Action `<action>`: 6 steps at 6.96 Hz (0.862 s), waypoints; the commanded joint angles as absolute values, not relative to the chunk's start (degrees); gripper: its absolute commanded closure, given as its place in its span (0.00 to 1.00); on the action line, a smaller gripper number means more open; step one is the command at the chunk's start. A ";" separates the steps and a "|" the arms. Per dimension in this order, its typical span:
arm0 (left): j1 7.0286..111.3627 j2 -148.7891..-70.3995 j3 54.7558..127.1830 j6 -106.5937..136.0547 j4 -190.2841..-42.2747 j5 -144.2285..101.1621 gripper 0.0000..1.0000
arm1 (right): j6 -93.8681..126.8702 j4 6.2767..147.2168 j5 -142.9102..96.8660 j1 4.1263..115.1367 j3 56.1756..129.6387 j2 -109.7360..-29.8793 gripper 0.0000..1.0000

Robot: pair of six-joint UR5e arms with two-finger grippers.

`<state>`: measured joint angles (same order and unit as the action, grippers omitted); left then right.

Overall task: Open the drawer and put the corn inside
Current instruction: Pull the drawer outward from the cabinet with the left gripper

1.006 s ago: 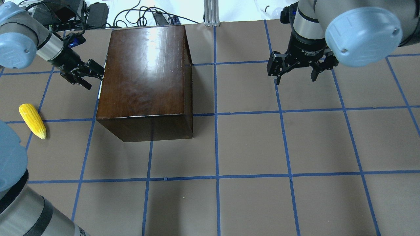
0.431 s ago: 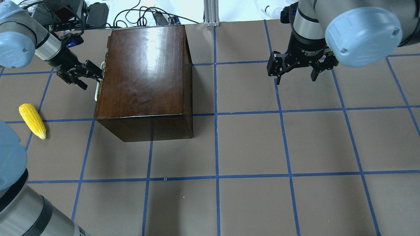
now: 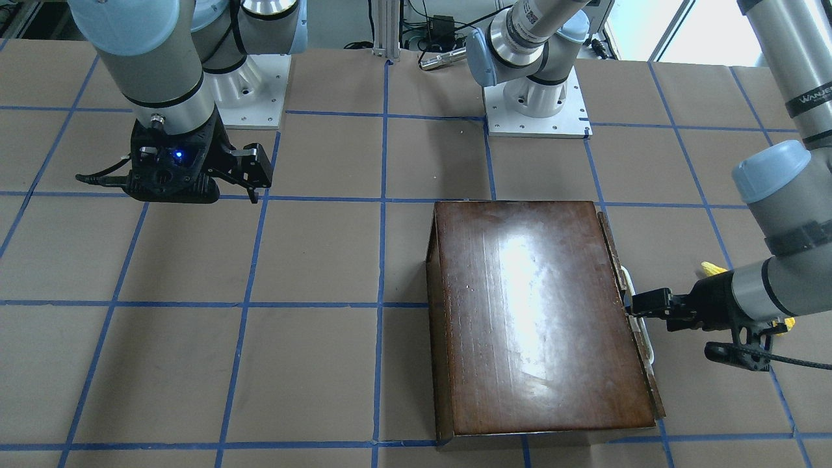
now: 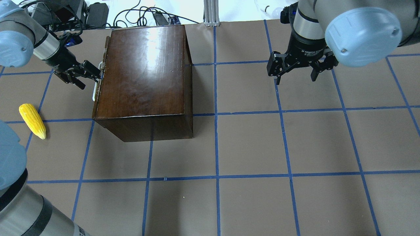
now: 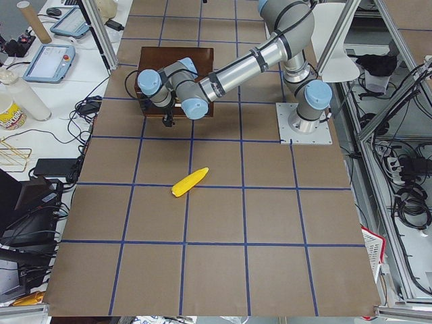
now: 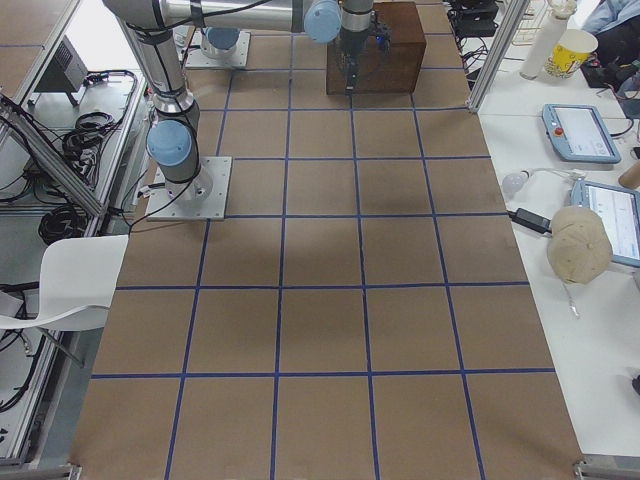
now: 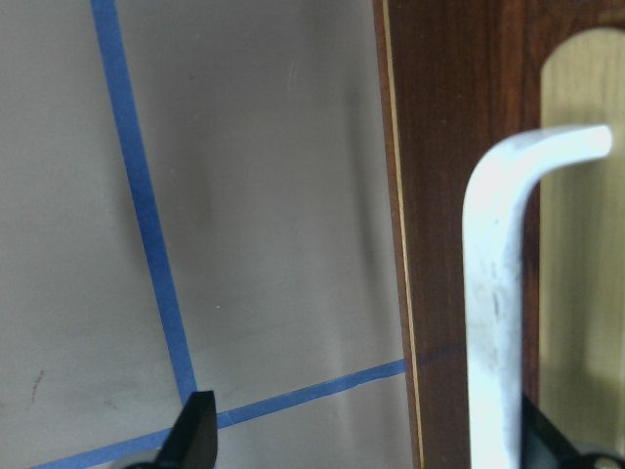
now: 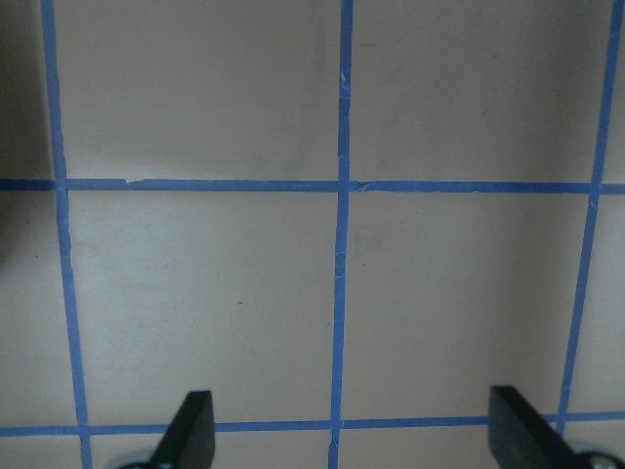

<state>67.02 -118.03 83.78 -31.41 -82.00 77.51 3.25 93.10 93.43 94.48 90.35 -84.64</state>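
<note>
Loosely, the left gripper stands open around the white handle of the drawer, which sits barely out of the box. The corn lies on the table, well apart. The right gripper hangs wide open, empty.

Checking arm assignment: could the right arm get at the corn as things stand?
Probably not. The corn lies far out on the robot's left, and the dark box stands between it and the right gripper, which hovers open on the opposite side.
</note>
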 commanded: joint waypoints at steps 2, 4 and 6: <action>66.80 -118.04 83.67 -33.04 -82.00 77.87 0.00 | 3.25 93.16 93.43 94.48 90.35 -84.64 0.00; 66.71 -118.04 83.41 -34.27 -81.91 79.10 0.00 | 3.25 93.08 93.43 94.48 90.35 -84.64 0.00; 66.10 -118.04 83.41 -34.80 -81.91 79.10 0.00 | 3.25 93.08 93.43 94.48 90.35 -84.73 0.00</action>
<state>66.54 -118.04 83.44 -34.49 -81.92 79.05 3.25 93.13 93.43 94.48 90.35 -84.67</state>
